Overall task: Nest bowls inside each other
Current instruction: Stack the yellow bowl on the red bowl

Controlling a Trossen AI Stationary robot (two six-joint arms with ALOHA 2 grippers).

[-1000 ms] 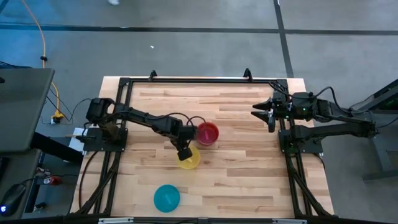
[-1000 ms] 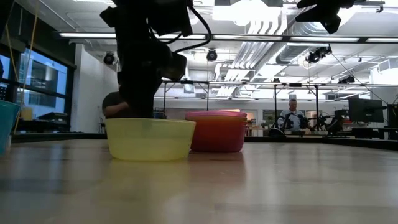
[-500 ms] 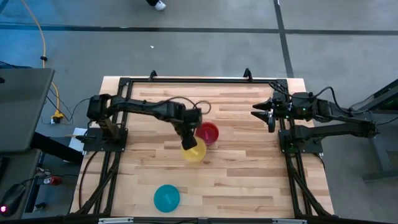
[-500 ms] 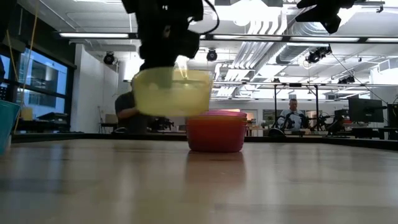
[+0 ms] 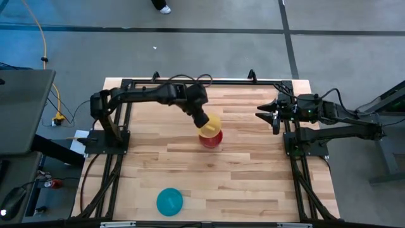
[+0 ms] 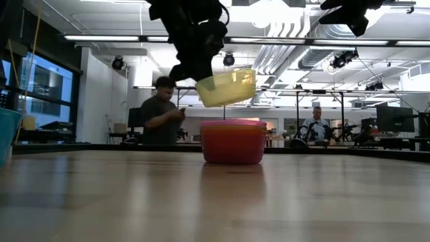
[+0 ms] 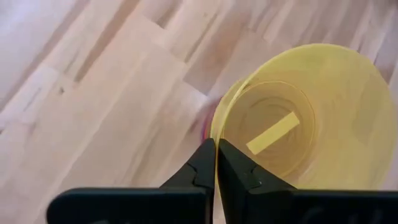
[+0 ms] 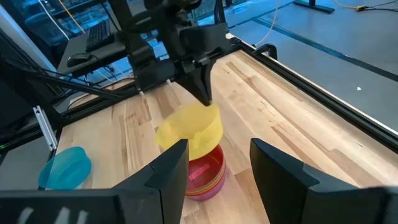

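On the pale wood-plank table [image 5: 253,171], near its middle, you have a stack of nested bowls [image 6: 234,141] with a pink one outermost. Your left gripper [image 7: 216,163] pinches the rim of the yellow bowl [image 6: 226,87], holding it tilted in the air just above the stack, not touching it. A blue bowl [image 5: 169,201] sits well apart near the front edge. Your right gripper [image 5: 261,114] waits at the right edge, fingers spread. In the bright, open room beyond, a person [image 6: 161,111] stands behind the table, and another [image 6: 316,124] sits farther back.
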